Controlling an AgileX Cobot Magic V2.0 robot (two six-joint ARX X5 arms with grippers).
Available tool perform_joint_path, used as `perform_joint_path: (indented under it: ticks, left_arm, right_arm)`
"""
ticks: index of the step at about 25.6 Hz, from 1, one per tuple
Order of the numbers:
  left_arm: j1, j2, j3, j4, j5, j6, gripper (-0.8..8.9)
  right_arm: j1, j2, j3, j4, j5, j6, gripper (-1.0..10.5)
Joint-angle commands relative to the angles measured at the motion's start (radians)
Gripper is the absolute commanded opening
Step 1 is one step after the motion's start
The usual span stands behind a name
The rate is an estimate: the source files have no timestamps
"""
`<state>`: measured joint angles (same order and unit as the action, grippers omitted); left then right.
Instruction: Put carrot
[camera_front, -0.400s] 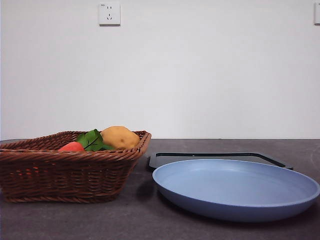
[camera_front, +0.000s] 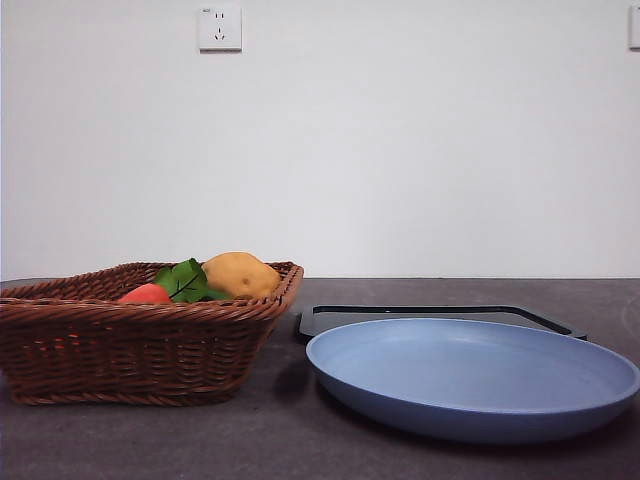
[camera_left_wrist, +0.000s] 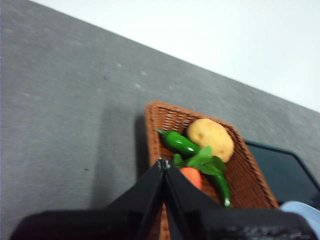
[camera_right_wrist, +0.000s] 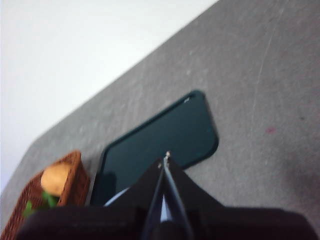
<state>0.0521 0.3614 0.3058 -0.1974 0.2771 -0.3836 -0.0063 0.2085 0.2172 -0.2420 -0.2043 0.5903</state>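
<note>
Lying untouched in the basket (camera_front: 140, 345) toward the counter's left edge, the carrot (camera_left_wrist: 191, 177) is wedged beside the potato (camera_left_wrist: 210, 139) — nothing done yet. Left gripper (camera_left_wrist: 163, 165) and right gripper (camera_right_wrist: 165, 159) are both seen closed, empty — pick and placement remain.

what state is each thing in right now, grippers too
carrot: lying in the basket, not gripped
potato: lying in the basket beside the carrot's leaves
green vegetable: lying in the basket
basket: upright on the table
plate: flat on the table, nothing on it
tray: flat behind the plate, nothing on it
left gripper: shut, holding nothing
right gripper: shut, holding nothing
</note>
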Motion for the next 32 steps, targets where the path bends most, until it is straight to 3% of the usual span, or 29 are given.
perform_joint_path:
  ticks: [1,10,17,19,21,23,28,32]
  left_arm:
    - [-0.002,0.11,0.078,-0.008,0.053,0.051,0.07]
    - [-0.061,0.436,0.309,-0.121,0.201,0.181,0.07]
    - [-0.202,0.661,0.486,-0.327,0.214,0.288,0.1]
    - [-0.241,0.693,0.497,-0.327,0.214,0.286,0.65]
    - [-0.274,0.698,0.497,-0.323,0.21,0.28,2.25]
    - [-0.3,0.698,0.497,-0.319,0.196,0.28,2.58]
    - [-0.328,0.698,0.497,-0.316,0.193,0.275,2.58]
    - [-0.328,0.698,0.497,-0.32,0.193,0.275,2.58]
  right_arm:
    - [0.001,0.084,0.067,-0.024,-0.04,-0.053,0.0]
    - [0.001,0.412,0.257,-0.163,-0.192,-0.192,0.0]
    - [0.007,0.745,0.367,-0.326,-0.279,-0.348,0.2]
    - [0.019,0.831,0.367,-0.326,-0.294,-0.345,1.1]
    - [0.04,0.906,0.367,-0.312,-0.293,-0.344,2.0]
    - [0.065,0.971,0.367,-0.279,-0.29,-0.344,2.4]
    - [0.113,1.097,0.367,-0.137,-0.284,-0.275,2.3]
    - [0.114,1.157,0.367,-0.113,-0.284,-0.266,0.8]
